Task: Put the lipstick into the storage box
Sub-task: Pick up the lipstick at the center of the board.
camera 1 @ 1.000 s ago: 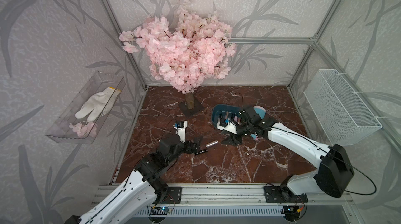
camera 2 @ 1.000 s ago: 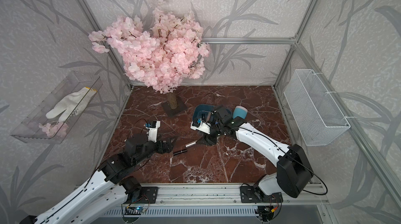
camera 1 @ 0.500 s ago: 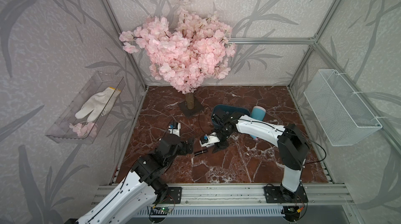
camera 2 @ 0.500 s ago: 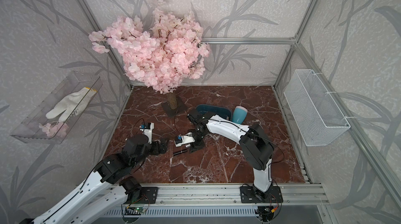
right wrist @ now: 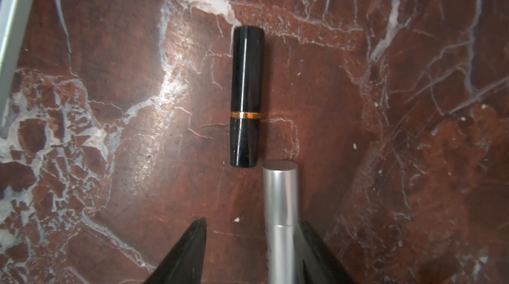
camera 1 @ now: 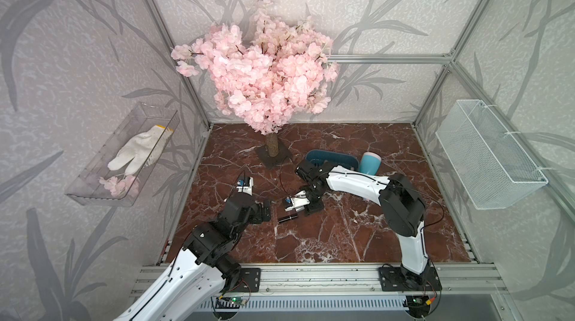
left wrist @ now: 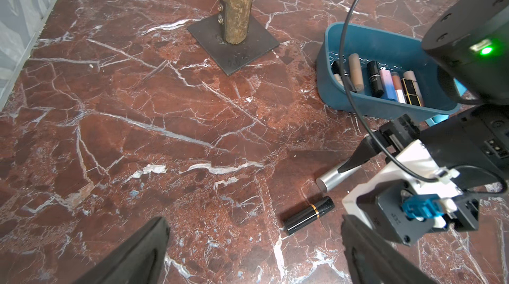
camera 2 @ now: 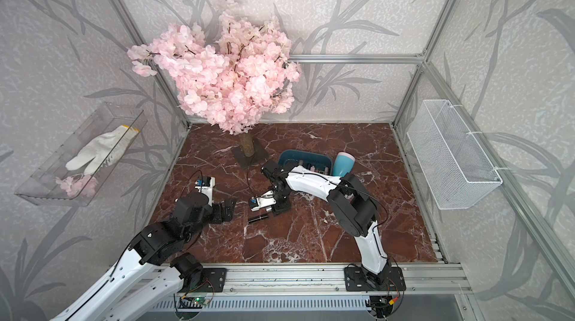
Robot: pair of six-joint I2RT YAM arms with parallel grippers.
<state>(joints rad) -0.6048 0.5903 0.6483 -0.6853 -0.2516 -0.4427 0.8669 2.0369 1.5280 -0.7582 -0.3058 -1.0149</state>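
Two lipsticks lie end to end on the marble floor. One is a black lipstick (right wrist: 246,95) (left wrist: 308,215) (camera 1: 287,218) with a gold band. The other is a silver lipstick (right wrist: 281,213) (left wrist: 334,176). My right gripper (right wrist: 252,223) (camera 1: 306,209) points down over the silver one. Its jaws are open, with the tube against one finger and a gap to the other. My left gripper (left wrist: 253,222) (camera 1: 264,209) is wide open and empty, just left of the black lipstick. The teal storage box (camera 1: 329,157) (left wrist: 358,103) stands behind and holds several cosmetics.
A light blue cup (camera 1: 370,163) leans at the box's right end. The blossom tree's trunk and metal base plate (camera 1: 273,157) stand left of the box. A white wire basket (camera 1: 485,160) hangs on the right wall and a clear tray (camera 1: 124,154) on the left.
My right gripper has come down to the floor from just in front of the storage box and now straddles the silver lipstick, jaws narrowing slightly. My left gripper drew back a little to the left.
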